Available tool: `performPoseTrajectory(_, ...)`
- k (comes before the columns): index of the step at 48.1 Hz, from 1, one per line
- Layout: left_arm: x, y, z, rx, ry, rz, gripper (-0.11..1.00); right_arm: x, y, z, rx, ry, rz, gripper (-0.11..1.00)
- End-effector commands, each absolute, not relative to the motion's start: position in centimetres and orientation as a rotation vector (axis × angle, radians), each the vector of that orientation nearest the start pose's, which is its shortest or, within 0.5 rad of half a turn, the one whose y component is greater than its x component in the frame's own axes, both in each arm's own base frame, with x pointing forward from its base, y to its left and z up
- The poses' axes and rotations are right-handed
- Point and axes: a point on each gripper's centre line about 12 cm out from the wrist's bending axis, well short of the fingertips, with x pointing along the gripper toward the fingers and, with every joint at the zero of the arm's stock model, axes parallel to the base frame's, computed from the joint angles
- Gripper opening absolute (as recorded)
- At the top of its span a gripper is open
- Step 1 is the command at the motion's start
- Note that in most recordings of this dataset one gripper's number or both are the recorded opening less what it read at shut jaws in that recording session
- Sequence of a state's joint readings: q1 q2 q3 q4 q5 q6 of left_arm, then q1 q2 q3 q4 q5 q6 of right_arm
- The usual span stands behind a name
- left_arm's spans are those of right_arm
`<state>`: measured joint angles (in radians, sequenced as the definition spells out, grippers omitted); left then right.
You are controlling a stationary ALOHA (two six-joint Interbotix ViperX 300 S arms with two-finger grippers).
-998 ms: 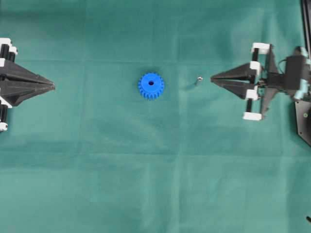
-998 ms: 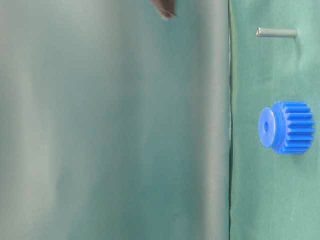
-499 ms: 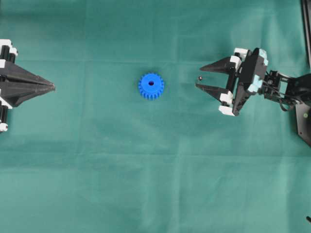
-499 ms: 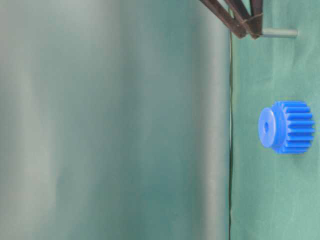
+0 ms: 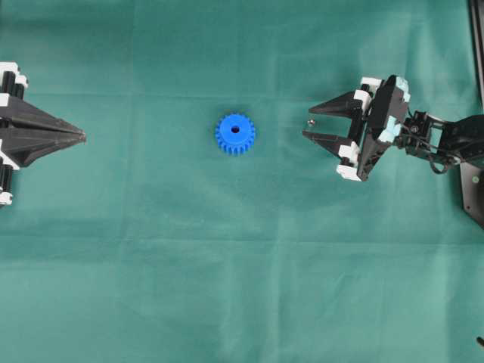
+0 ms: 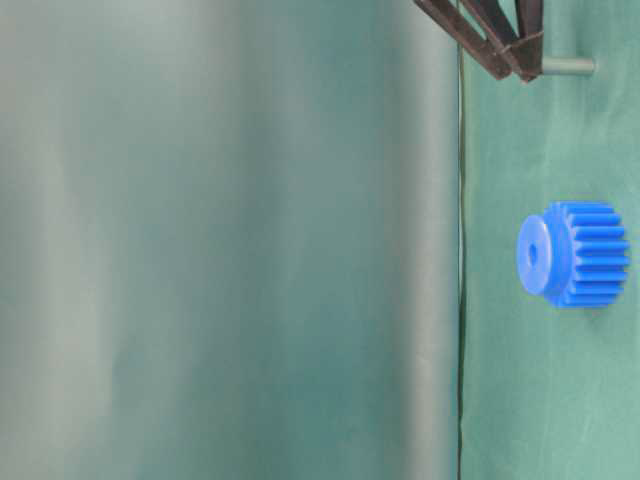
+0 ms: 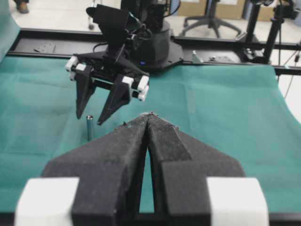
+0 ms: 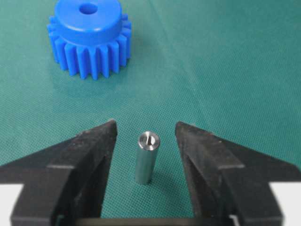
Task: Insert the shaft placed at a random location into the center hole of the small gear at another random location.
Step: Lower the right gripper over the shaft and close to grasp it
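Right end effector point(image 8: 146, 136) spread, jaws on either side of the small silvery metal cylinder shaft point(image 8: 146, 157), not touching it; shaft upright on green tabletop point(image 5: 227, 265). Bright blue plastic toothed gear point(image 5: 235, 134) lies apart, unfilled center hole point(image 5: 235, 129) facing up. Left end effector point(image 5: 82, 136) pressed together, far off.

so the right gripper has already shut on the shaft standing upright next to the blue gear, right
Not shut yet. The right wrist view shows the right gripper open, jaws either side of the shaft with gaps. The shaft does stand upright on the cloth, beside the blue gear.
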<state>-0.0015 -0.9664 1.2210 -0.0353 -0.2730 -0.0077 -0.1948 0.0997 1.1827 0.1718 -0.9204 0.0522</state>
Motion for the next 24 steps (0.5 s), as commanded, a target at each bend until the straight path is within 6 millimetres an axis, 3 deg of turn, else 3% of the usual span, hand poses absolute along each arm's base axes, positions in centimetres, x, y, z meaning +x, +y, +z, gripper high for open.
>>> performPoseTrajectory(1, 19.64, 0.06, 27.56, -0.043, -0.026, 0.006, -0.01, 28.08, -7.2, 9.39, 0.167, 0.322, -0.354, 0.53)
performPoseTrajectory(5, 19.64, 0.06, 27.56, -0.043, -0.026, 0.006, -0.01, 28.11, -7.21, 9.26, 0.17, 0.325, -0.355, 0.45)
performPoseTrajectory(13, 19.63, 0.06, 27.49, -0.045, -0.025, 0.006, -0.01, 28.15, -7.21, 9.29, 0.169, 0.317, -0.355, 0.16)
performPoseTrajectory(24, 19.63, 0.06, 27.49, -0.045, -0.025, 0.006, -0.01, 28.19, -7.23, 9.3, 0.176, 0.316, -0.357, 0.16)
